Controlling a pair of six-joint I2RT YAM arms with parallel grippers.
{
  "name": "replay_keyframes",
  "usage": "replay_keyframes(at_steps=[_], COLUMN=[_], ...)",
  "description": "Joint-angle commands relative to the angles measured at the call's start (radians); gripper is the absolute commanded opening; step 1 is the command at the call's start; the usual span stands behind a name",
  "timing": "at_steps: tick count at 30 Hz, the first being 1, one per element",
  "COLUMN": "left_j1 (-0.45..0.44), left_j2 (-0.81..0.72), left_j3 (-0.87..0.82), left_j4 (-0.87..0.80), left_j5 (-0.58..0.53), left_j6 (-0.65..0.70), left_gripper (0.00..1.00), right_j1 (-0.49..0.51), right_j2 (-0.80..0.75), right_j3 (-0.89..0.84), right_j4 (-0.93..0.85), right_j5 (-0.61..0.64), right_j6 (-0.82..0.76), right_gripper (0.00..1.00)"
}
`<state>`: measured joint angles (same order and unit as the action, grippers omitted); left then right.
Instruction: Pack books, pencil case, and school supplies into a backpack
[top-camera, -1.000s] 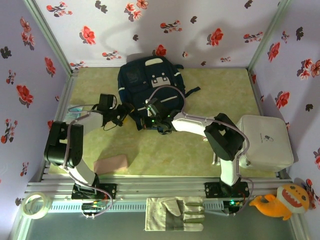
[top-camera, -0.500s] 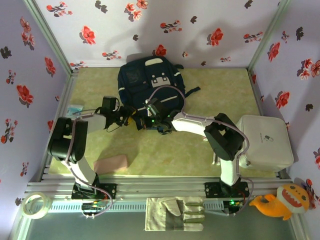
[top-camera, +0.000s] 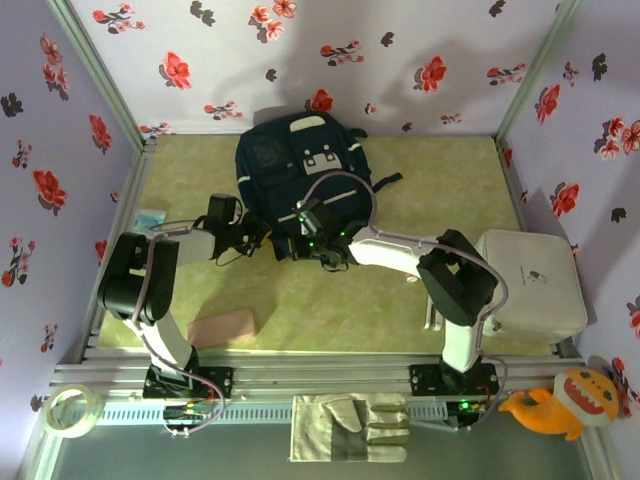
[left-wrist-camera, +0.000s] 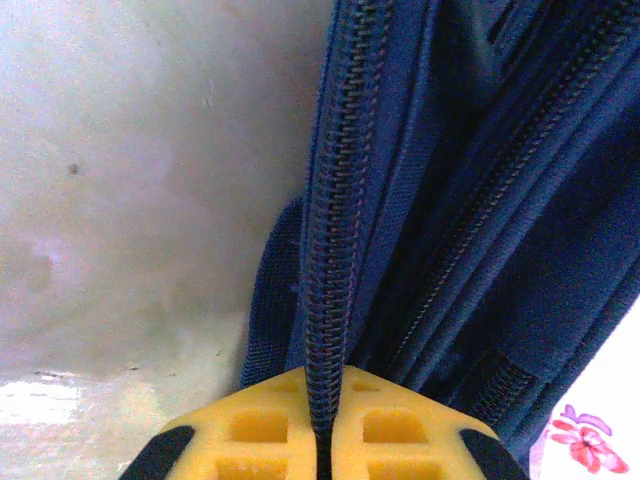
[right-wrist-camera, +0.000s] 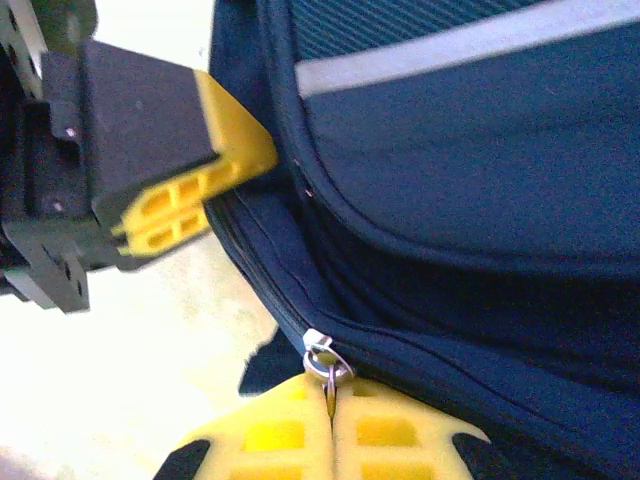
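- From above: the backpack (top-camera: 300, 160) lies in the upper middle. The pink pencil case (top-camera: 222, 327) lies at the lower left, well apart.
- Left wrist: the left gripper (left-wrist-camera: 322, 445) squeezes the backpack's zipper edge, bottom middle.
- Right wrist: the right gripper (right-wrist-camera: 331, 425) pinches the zipper pull (right-wrist-camera: 322, 350), bottom middle.

Left claw (left-wrist-camera: 322, 405), right claw (right-wrist-camera: 330, 400), both closed.

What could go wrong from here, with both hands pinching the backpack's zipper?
1. The right hand holds the zipper pull only by its small ring, which may slip out under tension.
2. The left hand is shut right on the zipper track, so it may block the zipper's travel or lose the fabric, letting the backpack drag.
3. The hands sit close together and might collide.
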<state>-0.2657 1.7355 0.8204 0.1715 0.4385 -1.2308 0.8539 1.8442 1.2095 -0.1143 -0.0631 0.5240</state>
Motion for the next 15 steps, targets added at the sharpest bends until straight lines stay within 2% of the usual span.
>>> replay_keyframes(at_steps=[1,11,15], left_j1=[0.014,0.022,0.016], left_j2=[0.003,-0.004,-0.002], left_j3=[0.027,0.033,0.032], left_j4=[-0.030,-0.042,-0.041], left_j5=[-0.039,-0.038,-0.040], left_j6=[0.044,0.061,0.063], left_gripper=[0.04,0.00,0.00], right_j1=[-0.032,-0.077,-0.134], right_j2=[-0.105,-0.200,-0.195], right_j3=[-0.041,-0.085,-0.102], right_j4=[-0.124,-0.317,-0.334], right_j5=[0.118,0.421,0.404], right_j6=[-0.014,0.032,0.097], right_gripper=[0.00,0.00,0.00])
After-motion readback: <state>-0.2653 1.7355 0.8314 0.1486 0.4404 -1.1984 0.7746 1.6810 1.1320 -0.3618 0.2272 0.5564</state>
